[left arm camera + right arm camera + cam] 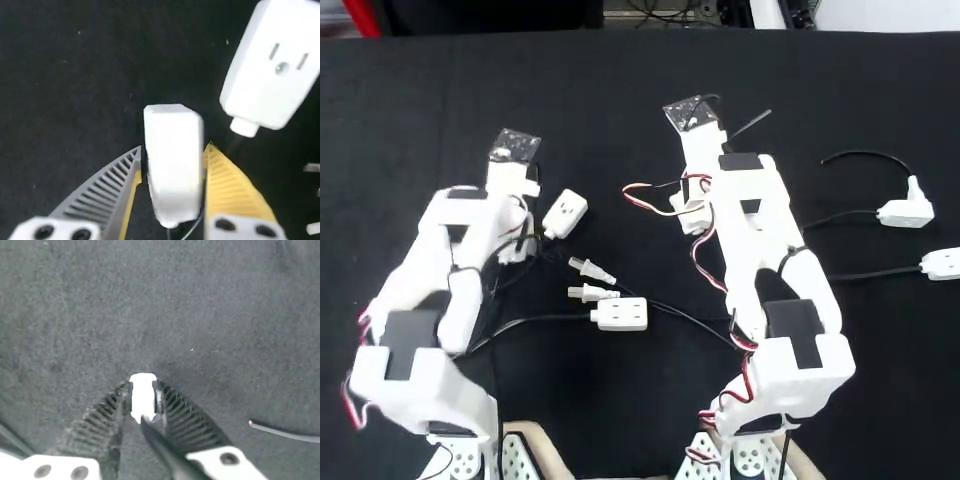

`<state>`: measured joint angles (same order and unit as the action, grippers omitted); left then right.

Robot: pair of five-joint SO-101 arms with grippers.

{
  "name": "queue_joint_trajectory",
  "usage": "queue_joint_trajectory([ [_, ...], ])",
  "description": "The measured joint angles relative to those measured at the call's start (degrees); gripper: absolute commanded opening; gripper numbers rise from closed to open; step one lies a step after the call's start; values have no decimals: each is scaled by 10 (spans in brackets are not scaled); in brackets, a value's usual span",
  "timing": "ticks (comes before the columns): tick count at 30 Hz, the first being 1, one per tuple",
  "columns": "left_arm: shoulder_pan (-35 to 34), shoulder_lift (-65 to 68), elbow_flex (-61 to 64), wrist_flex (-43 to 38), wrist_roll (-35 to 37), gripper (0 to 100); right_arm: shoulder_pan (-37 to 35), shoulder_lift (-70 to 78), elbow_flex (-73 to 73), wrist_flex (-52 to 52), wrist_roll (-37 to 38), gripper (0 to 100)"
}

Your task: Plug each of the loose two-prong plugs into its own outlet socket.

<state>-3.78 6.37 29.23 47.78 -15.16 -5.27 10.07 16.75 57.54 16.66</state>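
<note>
Starting at the black counter (440,90), the left arm (440,260) and right arm (760,230) stand side by side over it. Between them lies a white outlet block (620,314) on a black cord, with the first loose plug (592,269) and second loose plug (590,293) just beside it. A far plug (905,211) and far socket (942,262) sit well apart at the counter's right side. The left pincer (173,147) is part open around a white block (172,160); I cannot tell if it is a plug or a socket. An outlet socket (270,65) lies on the counter near it, face showing. The right pincer (143,386) is nearly fully closed, pinching a small white plug (142,395) whose black cord (160,445) trails back toward the wrist. Judging handling: the bodies are light, rigid, smooth plastic and likely to slip or twist in the pincer. The cords look springy enough to drag them off line, and the prongs are thin and bendable. Best hold is across the flat sides of the body, behind the prongs, never the cord.
</note>
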Motion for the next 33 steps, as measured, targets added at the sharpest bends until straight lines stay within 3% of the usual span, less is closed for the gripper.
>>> queue_joint_trajectory([
  [6,-10,55,-73,47,-4,40,0,0,0,0,0,11],
  [19,-7,-31,-26,45,-2,35,8,0,0,0,10,11],
  [22,34,-85,-7,45,0,35,36,1,-29,33,26,11],
  [28,186,-194,5,42,4,35,111,1,-118,131,35,11],
  [33,306,-203,21,-36,6,40,182,1,-160,162,36,11],
])
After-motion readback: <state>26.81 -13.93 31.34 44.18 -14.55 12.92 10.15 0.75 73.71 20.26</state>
